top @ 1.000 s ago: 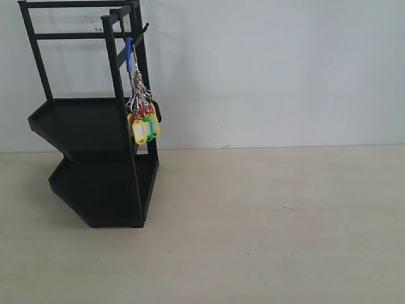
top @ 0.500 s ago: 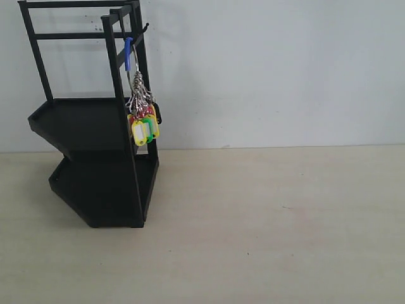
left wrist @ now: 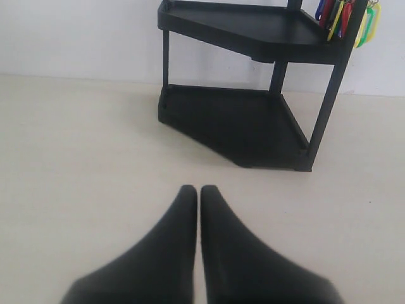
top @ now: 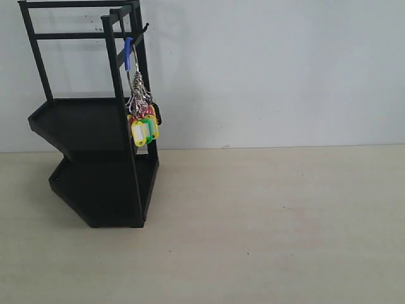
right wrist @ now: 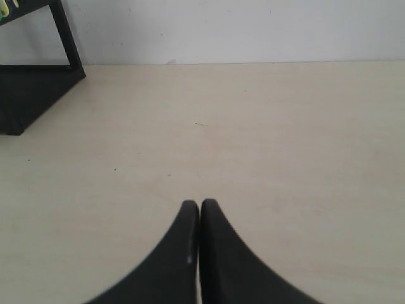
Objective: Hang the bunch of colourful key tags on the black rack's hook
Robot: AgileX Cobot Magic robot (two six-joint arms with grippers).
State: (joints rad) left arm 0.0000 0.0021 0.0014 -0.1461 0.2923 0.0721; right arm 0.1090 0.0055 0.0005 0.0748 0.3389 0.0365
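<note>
Two tiers of angular tray shelves make up the black rack (top: 95, 164) in the exterior view, where it stands at the left on a pale table (top: 285, 221) against a white wall (top: 285, 63). The colourful key tag bunch (top: 143, 123) hangs off the table beside the rack's front upright bar, at the level of the upper shelf. Its blue ring section reaches up to the upper frame and its yellow and green tags face outward. What the ring catches on is too thin to make out, though a small hook (top: 146, 26) with an upturned tip juts from the frame's top, above and to the right of the ring. In the left wrist view the left gripper (left wrist: 199, 190) hovers above bare table well short of the rack (left wrist: 240, 126). Its two dark fingers are pressed together with nothing between them, and the bunch (left wrist: 364, 22) shows only as a few bright tags at the picture's edge, by the rack's upright. In the right wrist view the right gripper (right wrist: 200, 204) is likewise closed and empty over open table. The rack's lower corner (right wrist: 31, 95) is well apart from it, and a sliver of the bunch (right wrist: 6, 7) peeps in at the picture's corner
</note>
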